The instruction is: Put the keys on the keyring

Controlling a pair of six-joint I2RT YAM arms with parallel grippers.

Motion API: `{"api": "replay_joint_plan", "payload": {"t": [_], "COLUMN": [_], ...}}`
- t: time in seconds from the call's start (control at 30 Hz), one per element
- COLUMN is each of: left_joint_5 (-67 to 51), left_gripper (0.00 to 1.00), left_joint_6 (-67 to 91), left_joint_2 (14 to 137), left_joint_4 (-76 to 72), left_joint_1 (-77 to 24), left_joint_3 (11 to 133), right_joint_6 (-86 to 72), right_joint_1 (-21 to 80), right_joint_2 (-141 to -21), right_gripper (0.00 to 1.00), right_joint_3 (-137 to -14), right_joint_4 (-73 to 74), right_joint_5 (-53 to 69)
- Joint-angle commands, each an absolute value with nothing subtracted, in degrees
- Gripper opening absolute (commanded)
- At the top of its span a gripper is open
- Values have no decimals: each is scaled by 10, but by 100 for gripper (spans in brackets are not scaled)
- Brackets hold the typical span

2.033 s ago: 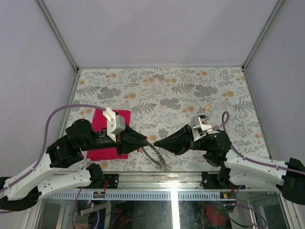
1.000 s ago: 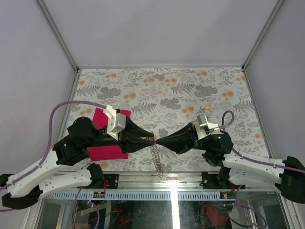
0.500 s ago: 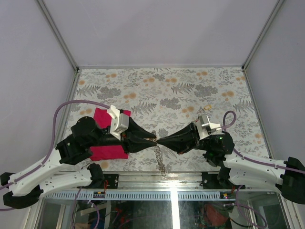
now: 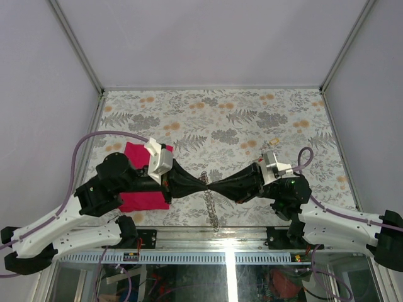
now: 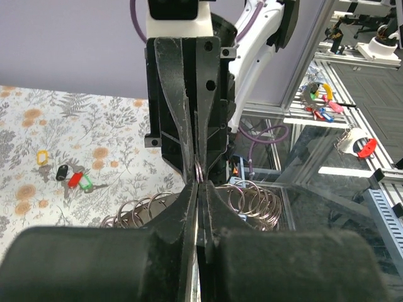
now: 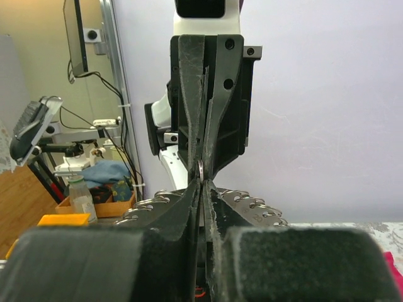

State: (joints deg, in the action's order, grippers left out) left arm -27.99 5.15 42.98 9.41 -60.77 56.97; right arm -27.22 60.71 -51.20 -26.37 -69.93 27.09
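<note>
Evidently the left gripper was pinched fully closed, tip to tip with the right gripper, which was closed as well. Each appeared to nip the top ring of the long thin silver chain keyring between its fingers. From that shared pinch the rest of the chain hung and trailed toward 6 o'clock, down to the near table edge.

Neither gripper carried a key, so the step looked like steadying or prising the ring. It would go best with one side holding firm while the other eased off gently, since a slip would likely drop the chain.

The tiny metal keys with yellow, black, red and green plastic heads lay loose on the flowered tabletop, in no container. In the top view they were at about 2 o'clock from the pinch, well apart from it. A magenta cloth lay at 9 o'clock, under the left arm.
</note>
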Motion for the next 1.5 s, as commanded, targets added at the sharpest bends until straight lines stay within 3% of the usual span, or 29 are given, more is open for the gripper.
{"api": "replay_joint_plan", "payload": {"t": [0.0, 0.3, 0.63, 1.3, 1.47], "left_joint_5": [-262, -245, -255, -266, -269], "left_gripper": [0, 0, 0, 0, 0], "left_joint_6": [22, -38, -85, -100, -102], "left_joint_2": [439, 499, 577, 601, 602], "left_joint_4": [158, 340, 455, 483, 486], "left_joint_1": [-612, -612, -613, -613, -613], "left_joint_3": [609, 697, 777, 798, 801], "right_joint_6": [-218, -108, -25, -15, -22], "right_joint_1": [610, 610, 610, 610, 610], "right_joint_2": [-459, -384, -419, -445, -454], "right_gripper": [10, 26, 36, 34, 27], "right_joint_3": [-280, -315, -397, -405, -405], "right_joint_4": [-656, -405, -196, -187, -197], "right_joint_5": [258, 261, 298, 309, 314]}}
